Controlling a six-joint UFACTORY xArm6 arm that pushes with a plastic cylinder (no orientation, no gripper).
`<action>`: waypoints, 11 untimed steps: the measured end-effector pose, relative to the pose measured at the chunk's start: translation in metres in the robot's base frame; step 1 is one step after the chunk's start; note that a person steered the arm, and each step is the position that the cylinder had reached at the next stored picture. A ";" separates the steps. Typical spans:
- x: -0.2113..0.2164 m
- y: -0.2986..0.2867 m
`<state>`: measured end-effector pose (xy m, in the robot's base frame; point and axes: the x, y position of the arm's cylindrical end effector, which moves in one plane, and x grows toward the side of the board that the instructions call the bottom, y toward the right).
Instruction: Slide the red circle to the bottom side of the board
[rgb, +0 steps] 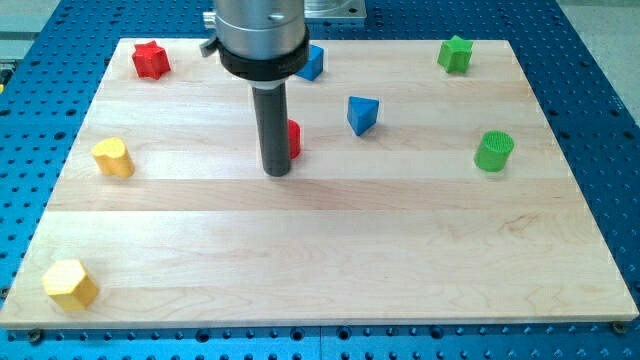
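Observation:
The red circle sits near the middle of the board, in its upper half, mostly hidden behind my rod. My tip rests on the board just to the left of and slightly below the red circle, touching or nearly touching it. A blue triangle-like block lies to the right of the red circle. A blue block is partly hidden behind the arm's body at the view's top.
A red star is at top left, a green star at top right, a green cylinder at right. A yellow heart-like block is at left and a yellow hexagon at bottom left. The wooden board lies on a blue perforated table.

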<state>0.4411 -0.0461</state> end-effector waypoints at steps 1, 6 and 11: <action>-0.054 -0.010; -0.016 0.034; 0.081 0.102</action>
